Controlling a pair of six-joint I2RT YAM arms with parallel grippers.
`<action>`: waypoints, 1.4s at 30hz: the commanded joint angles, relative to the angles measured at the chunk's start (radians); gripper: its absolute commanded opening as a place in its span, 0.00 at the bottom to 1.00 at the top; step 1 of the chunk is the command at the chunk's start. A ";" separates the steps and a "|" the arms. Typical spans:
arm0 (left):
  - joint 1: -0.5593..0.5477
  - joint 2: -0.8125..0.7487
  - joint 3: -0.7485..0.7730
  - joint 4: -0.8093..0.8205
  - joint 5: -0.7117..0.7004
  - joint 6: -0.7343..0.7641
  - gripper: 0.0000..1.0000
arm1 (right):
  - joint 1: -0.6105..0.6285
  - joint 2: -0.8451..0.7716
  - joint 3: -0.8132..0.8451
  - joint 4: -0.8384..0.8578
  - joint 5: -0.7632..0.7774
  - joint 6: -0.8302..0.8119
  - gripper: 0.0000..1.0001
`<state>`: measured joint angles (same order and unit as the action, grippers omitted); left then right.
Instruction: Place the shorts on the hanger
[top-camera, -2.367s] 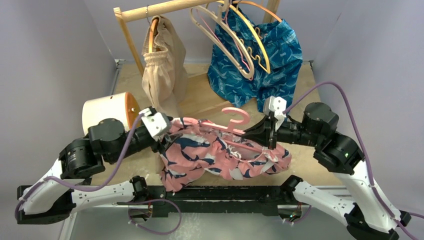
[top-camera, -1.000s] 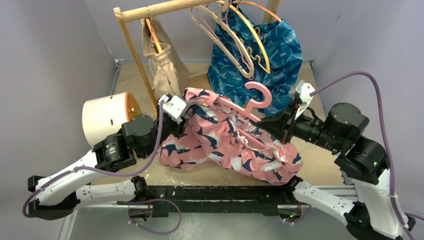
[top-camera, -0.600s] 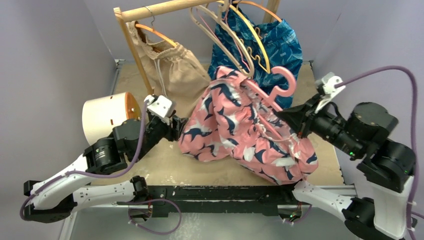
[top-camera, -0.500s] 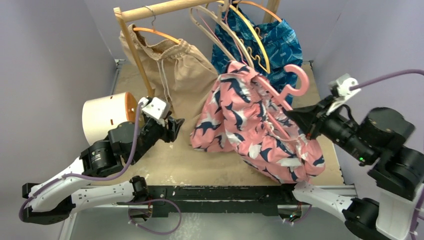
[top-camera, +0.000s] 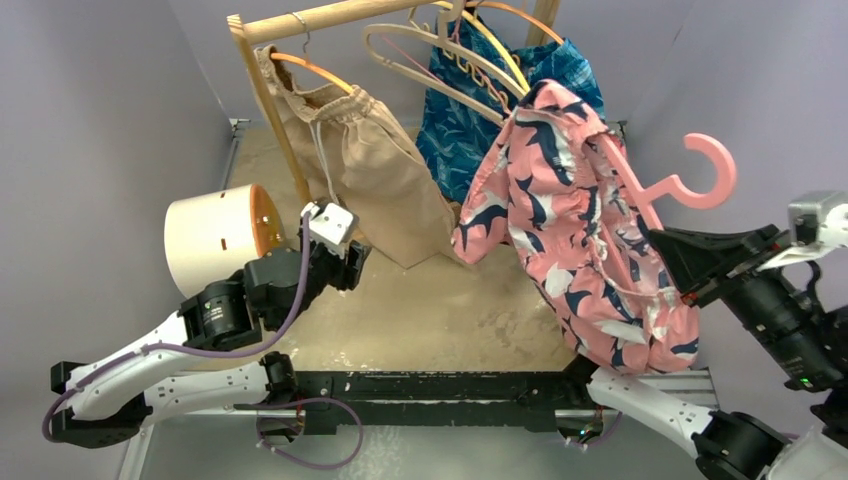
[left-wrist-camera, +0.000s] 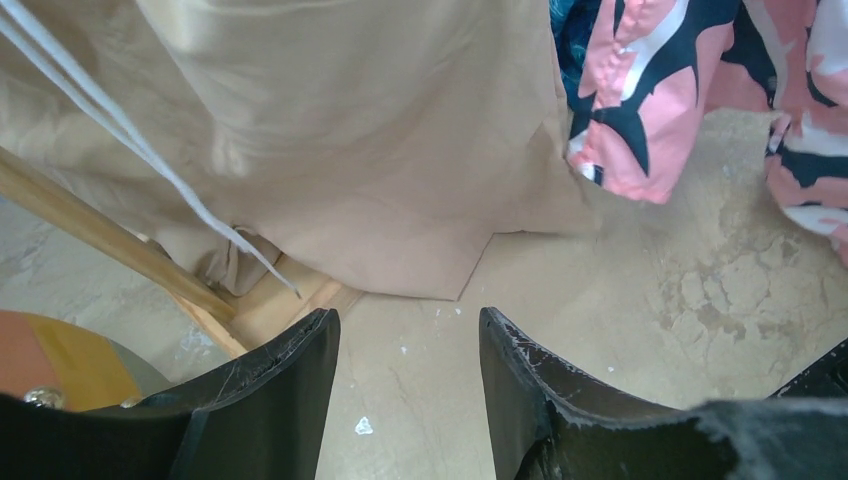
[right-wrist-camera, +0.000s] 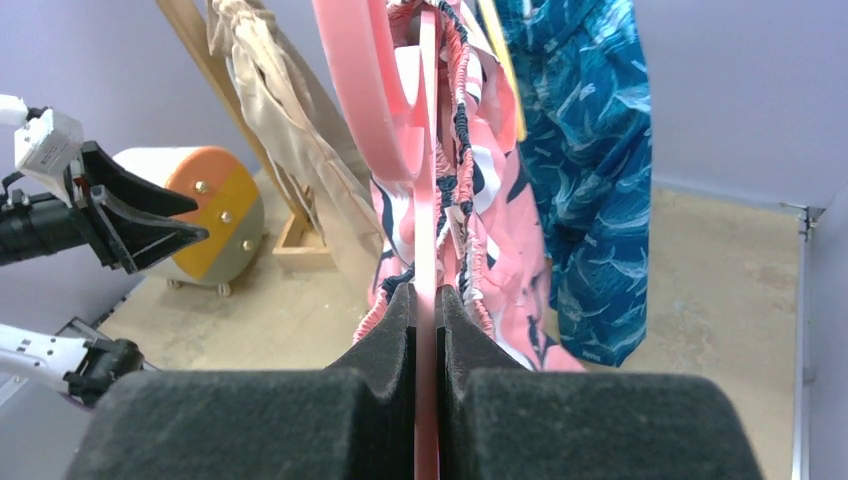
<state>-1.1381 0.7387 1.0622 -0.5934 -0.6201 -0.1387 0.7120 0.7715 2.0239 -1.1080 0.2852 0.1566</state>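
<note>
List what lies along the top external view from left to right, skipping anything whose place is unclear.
white drum → beige shorts → blue patterned shorts → pink shorts → pink hanger. Both grippers are left out, since each overlaps its neighbours.

- No writing, label, brand mark or number can be read (this holds for all three views).
- The marks on the pink shorts (top-camera: 580, 230) and the blue shorts (top-camera: 455, 140) are printed patterns, not letters.
</note>
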 joint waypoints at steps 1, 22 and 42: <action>0.005 -0.008 -0.017 0.039 0.015 -0.006 0.53 | -0.004 0.026 -0.102 0.118 -0.111 0.002 0.00; 0.005 -0.103 -0.125 0.022 0.034 -0.036 0.57 | -0.005 0.153 -0.346 0.474 -0.467 -0.048 0.00; 0.005 -0.251 -0.323 0.110 0.058 -0.056 0.70 | -0.005 0.401 -0.231 0.708 -0.117 -0.097 0.00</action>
<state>-1.1381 0.5034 0.7753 -0.5583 -0.5533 -0.1749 0.7113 1.1629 1.7290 -0.6201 0.0929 0.0742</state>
